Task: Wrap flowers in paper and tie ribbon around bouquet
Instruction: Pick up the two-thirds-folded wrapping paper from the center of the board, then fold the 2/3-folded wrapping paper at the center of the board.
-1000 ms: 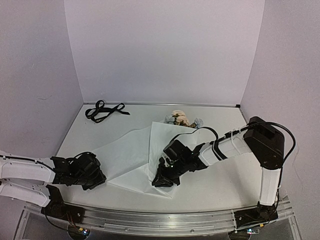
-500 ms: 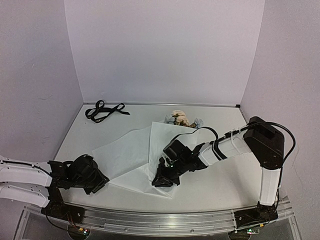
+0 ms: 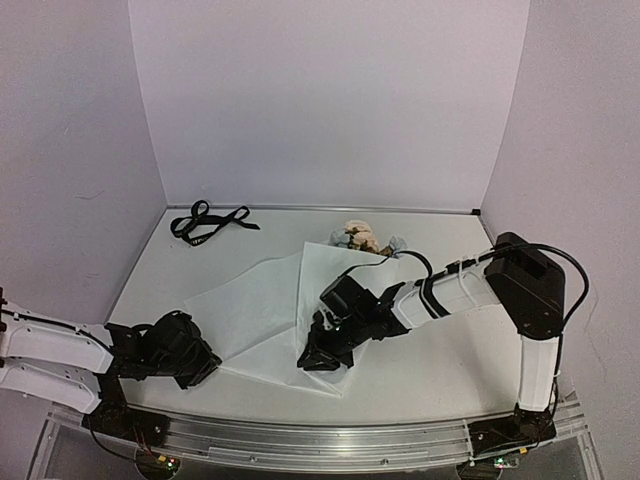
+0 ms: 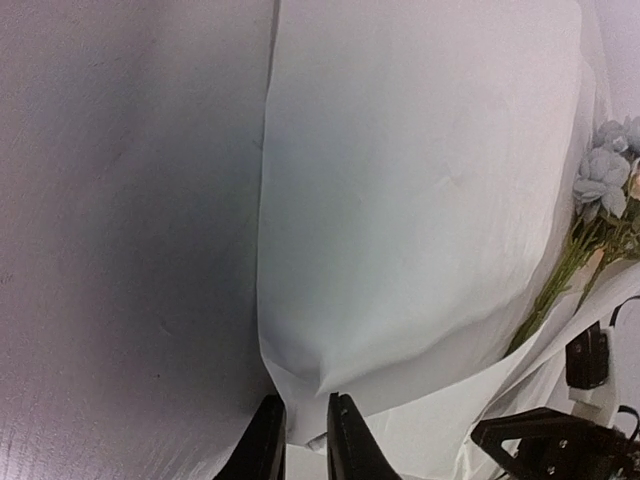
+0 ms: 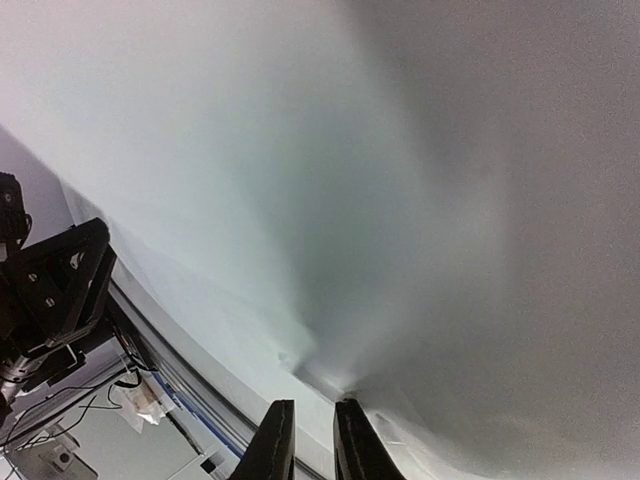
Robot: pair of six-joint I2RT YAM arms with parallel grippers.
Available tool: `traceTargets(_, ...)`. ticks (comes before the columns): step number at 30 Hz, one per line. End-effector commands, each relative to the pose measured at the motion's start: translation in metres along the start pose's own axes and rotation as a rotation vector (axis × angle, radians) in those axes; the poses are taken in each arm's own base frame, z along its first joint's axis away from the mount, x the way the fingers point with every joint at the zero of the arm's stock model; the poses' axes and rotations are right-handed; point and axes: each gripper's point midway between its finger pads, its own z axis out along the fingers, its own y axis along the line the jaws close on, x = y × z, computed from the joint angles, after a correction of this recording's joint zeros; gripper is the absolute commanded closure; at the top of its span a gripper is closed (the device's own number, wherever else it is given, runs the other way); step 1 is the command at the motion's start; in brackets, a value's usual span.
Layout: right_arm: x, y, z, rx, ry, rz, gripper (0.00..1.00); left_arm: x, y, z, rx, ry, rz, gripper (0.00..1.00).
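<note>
Large thin white paper sheet [image 4: 400, 200] corner sits at left pincer [image 4: 303, 410] tips, nearly together, grip unclear; right pincer [image 5: 315, 410] clamps its fold.

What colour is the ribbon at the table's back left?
Black. No pattern can be made out on the ribbon. It shows only in the top view.

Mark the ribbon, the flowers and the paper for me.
ribbon [image 3: 207, 222]: top view, middle of its tangle
flowers [image 3: 356, 237]: top view, peach blooms
paper [image 3: 255, 305]: top view, bare left flap
</note>
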Motion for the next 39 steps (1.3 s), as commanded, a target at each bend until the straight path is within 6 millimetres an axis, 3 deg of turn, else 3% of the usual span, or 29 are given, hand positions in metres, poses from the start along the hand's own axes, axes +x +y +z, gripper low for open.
traceTargets(1, -0.004, 0.010, 0.008, 0.001, -0.007, 0.002, 0.85, -0.002, -0.007, 0.001, 0.019, -0.019, 0.042, 0.90)
traceTargets(6, -0.007, 0.008, 0.017, 0.008, 0.003, 0.026, 0.85, -0.005, -0.024, -0.006, 0.052, -0.035, 0.103, 0.99)
traceTargets(10, -0.007, 0.005, 0.020, 0.017, 0.003, 0.034, 0.85, -0.006, -0.043, -0.016, 0.095, -0.053, 0.172, 1.00)
traceTargets(23, -0.003, -0.014, 0.026, 0.068, 0.012, 0.052, 0.87, 0.006, -0.135, -0.070, 0.332, -0.086, 0.473, 1.00)
traceTargets(32, -0.003, -0.018, 0.030, 0.084, 0.017, 0.068, 0.87, 0.059, -0.190, -0.089, 0.597, 0.044, 0.683, 1.00)
traceTargets(39, -0.003, -0.017, 0.029, 0.081, 0.016, 0.061, 0.86, 0.100, -0.208, -0.088, 0.714, 0.178, 0.855, 1.00)
